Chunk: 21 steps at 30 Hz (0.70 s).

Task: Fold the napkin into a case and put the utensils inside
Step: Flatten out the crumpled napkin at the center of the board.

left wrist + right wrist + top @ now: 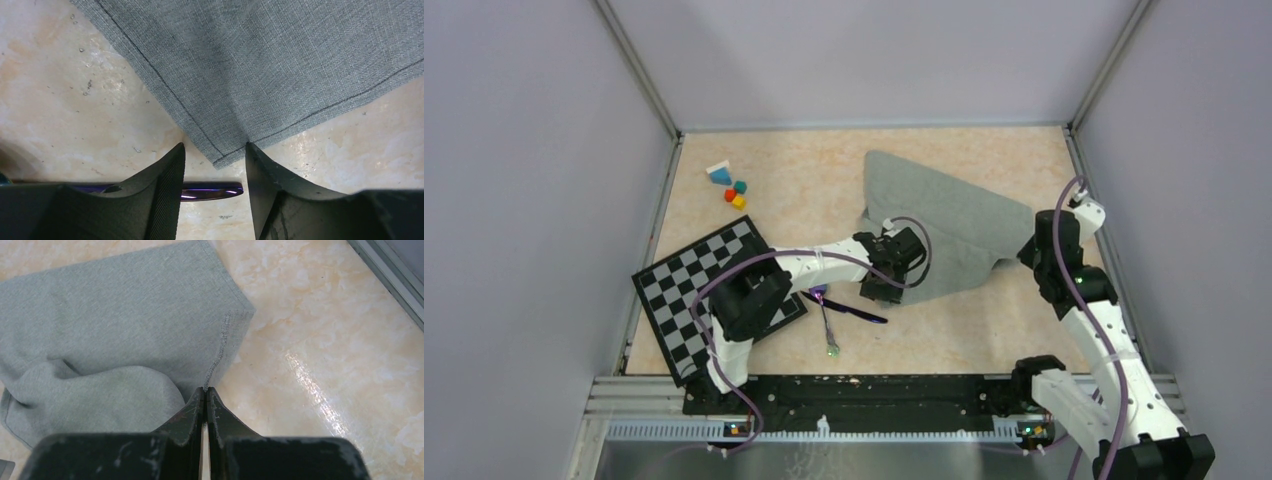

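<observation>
We hold the napkin (949,225) by one edge.
Our right jaws are pinched tight on its hem; left jaws parted astride a corner.

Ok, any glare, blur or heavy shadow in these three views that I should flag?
Top external: even light, soft shadows, everything sharp. Left wrist: napkin weave crisp, the jaws in front dark, a bright glint on the utensil. Right wrist: a white glare streak on the table beside the napkin, the jaws dark with little detail, nothing badly blurred.
</observation>
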### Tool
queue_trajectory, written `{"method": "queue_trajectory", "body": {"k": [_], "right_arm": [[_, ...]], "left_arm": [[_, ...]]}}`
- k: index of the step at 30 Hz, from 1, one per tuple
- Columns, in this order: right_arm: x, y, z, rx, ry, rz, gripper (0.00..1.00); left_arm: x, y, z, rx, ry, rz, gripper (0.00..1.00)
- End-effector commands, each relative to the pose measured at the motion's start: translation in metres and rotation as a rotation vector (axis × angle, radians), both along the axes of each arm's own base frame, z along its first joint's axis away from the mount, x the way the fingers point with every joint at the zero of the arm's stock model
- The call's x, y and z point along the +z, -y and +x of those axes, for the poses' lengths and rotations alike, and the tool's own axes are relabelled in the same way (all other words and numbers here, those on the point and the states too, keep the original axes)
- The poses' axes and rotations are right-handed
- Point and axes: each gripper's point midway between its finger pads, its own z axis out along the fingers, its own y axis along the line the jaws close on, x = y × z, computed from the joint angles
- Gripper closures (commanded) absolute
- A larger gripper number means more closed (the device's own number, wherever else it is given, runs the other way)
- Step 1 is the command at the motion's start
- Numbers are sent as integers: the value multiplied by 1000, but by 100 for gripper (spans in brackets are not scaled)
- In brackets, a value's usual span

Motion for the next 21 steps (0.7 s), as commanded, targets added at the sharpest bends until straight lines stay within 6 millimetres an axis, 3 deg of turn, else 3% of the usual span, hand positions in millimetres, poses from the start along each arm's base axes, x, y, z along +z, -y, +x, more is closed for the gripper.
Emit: {"method": "queue_trajectory", "body": {"k": [1,6,10,15,21], "right_arm": [[1,-2,3,16,23,10,100],[-1,-5,3,24,22,22,100],[-2,-4,0,22,17,24,100],[-9,-9,-4,32,-4,52,100],[-22,-16,-10,49,-44,93,100]], "left_arm": [[4,9,0,7,8,-7,46],[-11,2,-9,6,-21,46,44],[-23,-14,-9,30,-11,119,49],[-37,-40,-6,53,20,232,70],[-35,-49,3,39,56,237,93]]}}
